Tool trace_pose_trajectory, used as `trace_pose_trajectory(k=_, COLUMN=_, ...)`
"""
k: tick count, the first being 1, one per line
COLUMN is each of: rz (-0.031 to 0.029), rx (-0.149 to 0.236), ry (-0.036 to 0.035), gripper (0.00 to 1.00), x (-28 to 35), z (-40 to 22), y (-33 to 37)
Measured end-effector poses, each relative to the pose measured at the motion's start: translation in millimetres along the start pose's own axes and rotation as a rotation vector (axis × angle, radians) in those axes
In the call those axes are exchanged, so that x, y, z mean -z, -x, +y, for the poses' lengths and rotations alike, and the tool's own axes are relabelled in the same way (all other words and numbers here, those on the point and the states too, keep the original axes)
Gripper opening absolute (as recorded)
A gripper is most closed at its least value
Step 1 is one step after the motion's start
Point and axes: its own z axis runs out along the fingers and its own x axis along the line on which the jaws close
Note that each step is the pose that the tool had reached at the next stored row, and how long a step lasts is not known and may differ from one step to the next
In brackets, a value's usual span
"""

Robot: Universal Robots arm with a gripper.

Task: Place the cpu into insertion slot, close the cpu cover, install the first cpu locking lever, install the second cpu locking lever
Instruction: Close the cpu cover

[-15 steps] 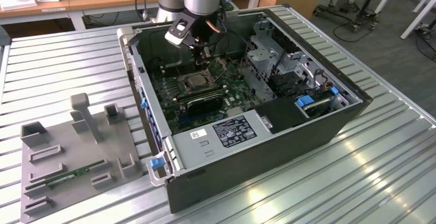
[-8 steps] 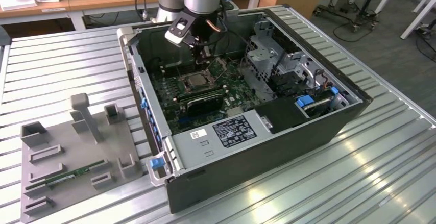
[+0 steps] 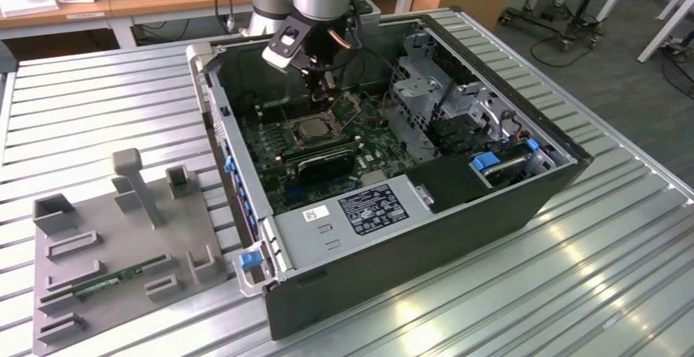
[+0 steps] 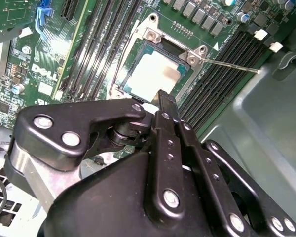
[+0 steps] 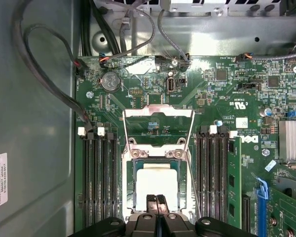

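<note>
The cpu (image 5: 157,185) lies flat in the insertion slot (image 5: 131,170) on the green board, its pale metal face up, and it also shows in the second wrist view (image 4: 155,73). The cpu cover (image 5: 158,112) stands swung open behind the socket, and the board shows through its window. One thin wire locking lever (image 4: 232,65) sticks out sideways, unlatched. My gripper (image 5: 156,198) hangs just above the near edge of the cpu with its fingers shut and nothing between them. In the exterior view my gripper (image 3: 318,89) reaches down into the open computer case over the slot (image 3: 307,132).
Long black memory slots (image 5: 96,177) flank the socket on both sides. Cables (image 5: 44,84) run along the case wall. The power supply (image 3: 369,206) and drive cage (image 3: 434,89) crowd the case. A grey fixture tray (image 3: 119,251) with a green memory stick (image 3: 109,280) sits at the exterior view's left.
</note>
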Motion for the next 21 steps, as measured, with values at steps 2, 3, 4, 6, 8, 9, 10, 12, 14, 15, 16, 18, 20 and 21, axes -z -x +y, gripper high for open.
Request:
trace_pose_trajectory(k=2, rz=0.0000, rx=0.000, ry=0.0000, gripper=0.11, x=0.6, z=0.0, y=0.0)
trace_pose_trajectory(k=3, rz=-0.0001, rx=0.000, ry=0.0000, gripper=0.11, x=1.0, z=0.0, y=0.0)
trace_pose_trajectory(k=4, rz=0.0000, rx=0.000, ry=0.0000, gripper=0.11, x=1.2, z=0.0, y=0.0)
trace_pose_trajectory(k=6, rz=0.0002, rx=0.000, ry=0.0001, gripper=0.11, x=1.6, z=0.0, y=-0.1)
trace_pose_trajectory(k=8, rz=-0.0001, rx=0.000, ry=0.0000, gripper=0.11, x=2.0, z=0.0, y=-0.1)
trace_pose_trajectory(k=9, rz=0.0000, rx=0.000, ry=0.0000, gripper=0.11, x=2.2, z=0.0, y=-0.1)
trace_pose_trajectory(k=10, rz=0.0000, rx=0.000, ry=0.0000, gripper=0.11, x=3.2, z=0.1, y=-0.1)
trace_pose_trajectory(k=12, rz=0.0000, rx=0.000, ry=0.0000, gripper=0.11, x=3.5, z=0.1, y=-0.1)
trace_pose_trajectory(k=14, rz=-0.0003, rx=0.000, ry=-0.0001, gripper=0.11, x=3.8, z=0.1, y=-0.1)
trace_pose_trajectory(k=15, rz=-0.0006, rx=0.000, ry=-0.0003, gripper=0.11, x=4.3, z=0.1, y=-0.1)
trace_pose_trajectory(k=16, rz=-0.0003, rx=0.000, ry=-0.0002, gripper=0.11, x=4.6, z=0.1, y=-0.1)
trace_pose_trajectory(k=18, rz=-0.0001, rx=0.000, ry=-0.0001, gripper=0.11, x=5.6, z=0.1, y=-0.2)
trace_pose_trajectory(k=20, rz=-0.0001, rx=0.000, ry=0.0000, gripper=0.11, x=6.7, z=0.1, y=-0.2)
trace_pose_trajectory(k=21, rz=-0.0001, rx=0.000, ry=0.0000, gripper=0.11, x=7.3, z=0.1, y=-0.2)
